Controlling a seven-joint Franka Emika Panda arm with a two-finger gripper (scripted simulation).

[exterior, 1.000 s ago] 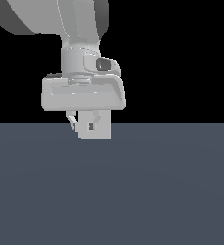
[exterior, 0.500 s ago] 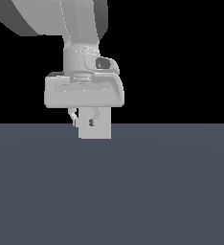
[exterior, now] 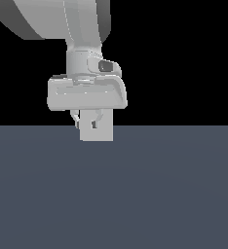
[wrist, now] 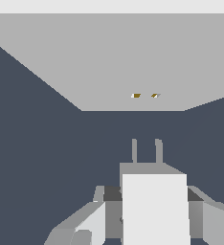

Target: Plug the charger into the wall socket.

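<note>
1. Worktop (exterior: 174,194): plain dark slate surface, black backdrop.
2. Tool (exterior: 92,121): closed onto the charger (wrist: 154,206), held clear above the worktop.
3. Charger: white box; two prongs facing the wall socket (wrist: 133,62), still apart.

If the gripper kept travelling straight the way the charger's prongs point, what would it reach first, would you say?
Most likely the wall socket: the prongs of the charger held in the gripper aim roughly at its two slots, with bare floor between. Alignment is hard to judge.
</note>
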